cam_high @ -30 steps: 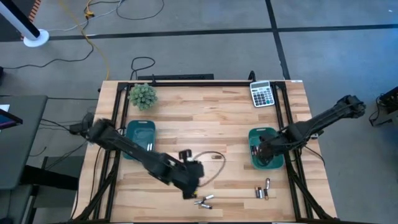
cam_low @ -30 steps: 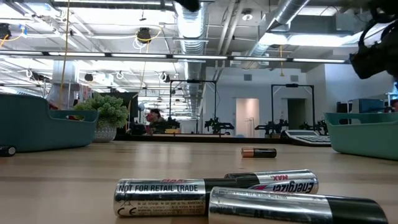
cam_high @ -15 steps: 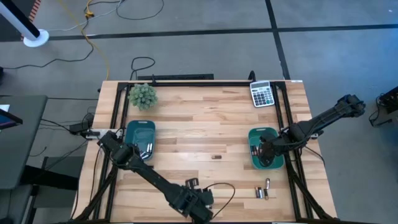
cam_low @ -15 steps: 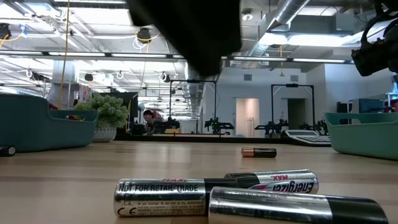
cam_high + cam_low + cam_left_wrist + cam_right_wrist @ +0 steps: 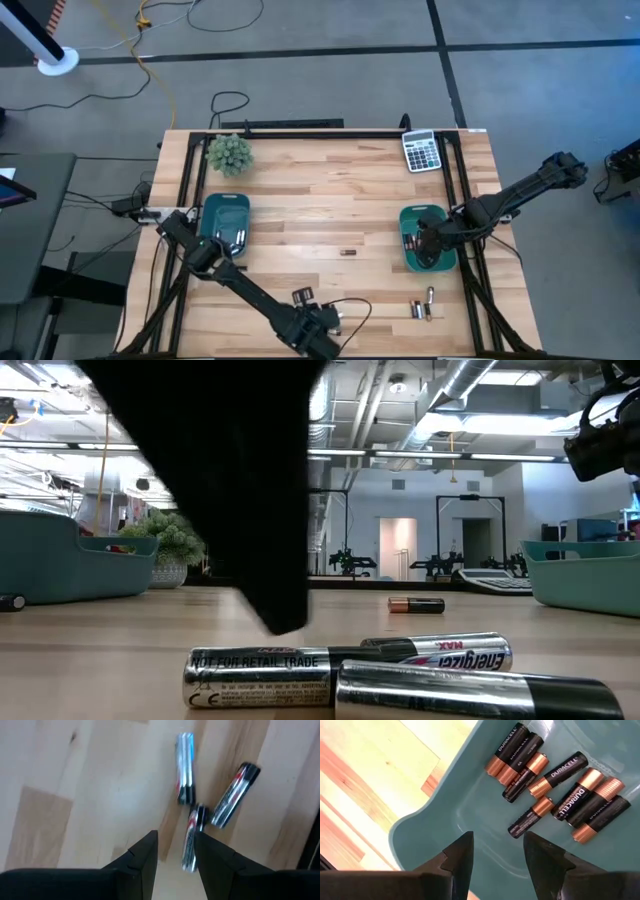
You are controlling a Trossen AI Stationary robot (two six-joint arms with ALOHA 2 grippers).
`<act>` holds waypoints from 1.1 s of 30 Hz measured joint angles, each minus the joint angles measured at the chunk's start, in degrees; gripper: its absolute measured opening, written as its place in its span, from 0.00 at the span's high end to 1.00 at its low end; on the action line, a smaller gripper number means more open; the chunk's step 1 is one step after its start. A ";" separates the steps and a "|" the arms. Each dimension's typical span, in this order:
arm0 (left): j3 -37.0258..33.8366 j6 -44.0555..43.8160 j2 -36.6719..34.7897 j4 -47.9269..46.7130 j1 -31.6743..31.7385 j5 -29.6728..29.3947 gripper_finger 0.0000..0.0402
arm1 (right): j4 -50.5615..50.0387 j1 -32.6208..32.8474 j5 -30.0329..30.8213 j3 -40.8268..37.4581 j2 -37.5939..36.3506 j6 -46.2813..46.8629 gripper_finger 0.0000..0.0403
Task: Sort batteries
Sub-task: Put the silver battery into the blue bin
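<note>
Three silvery batteries [image 5: 186,767] lie close together on the wood near the table's near edge, and they show large in the low view [image 5: 262,677]. My left gripper [image 5: 176,851] is open and low over them; one battery [image 5: 191,839] runs up out of the gap beside one finger. In the low view the left arm's dark tip [image 5: 280,610] stands just behind the batteries. My right gripper [image 5: 497,849] is open over the right teal bin [image 5: 445,825], which holds several dark-and-copper batteries [image 5: 555,790]. In the high view it shows over that bin [image 5: 426,240].
A lone coppery battery [image 5: 348,253] lies mid-table. More batteries [image 5: 424,307] lie near the right near corner. The left teal bin [image 5: 225,218] holds silvery cells. A potted plant [image 5: 230,153] and a grey calculator [image 5: 422,150] stand at the far edge.
My left gripper has swung toward the table's near edge and come down over the silvery batteries; in the low view its dark bulk has dropped from the top of the picture almost to the table. The batteries have not moved.
</note>
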 joint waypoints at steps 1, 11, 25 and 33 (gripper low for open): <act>0.00 0.97 0.09 0.34 0.22 0.20 0.69 | 0.00 0.00 0.00 0.00 0.00 0.00 0.54; -3.30 3.11 0.97 4.86 0.71 5.96 0.69 | 0.59 0.00 0.00 0.00 0.01 0.04 0.54; -7.54 3.91 0.94 4.64 0.55 7.05 0.90 | 1.36 -0.04 0.00 0.00 0.01 0.04 0.54; -8.48 3.91 -5.26 -1.63 -1.57 5.10 0.91 | 1.81 -0.04 0.00 0.00 0.01 0.52 0.54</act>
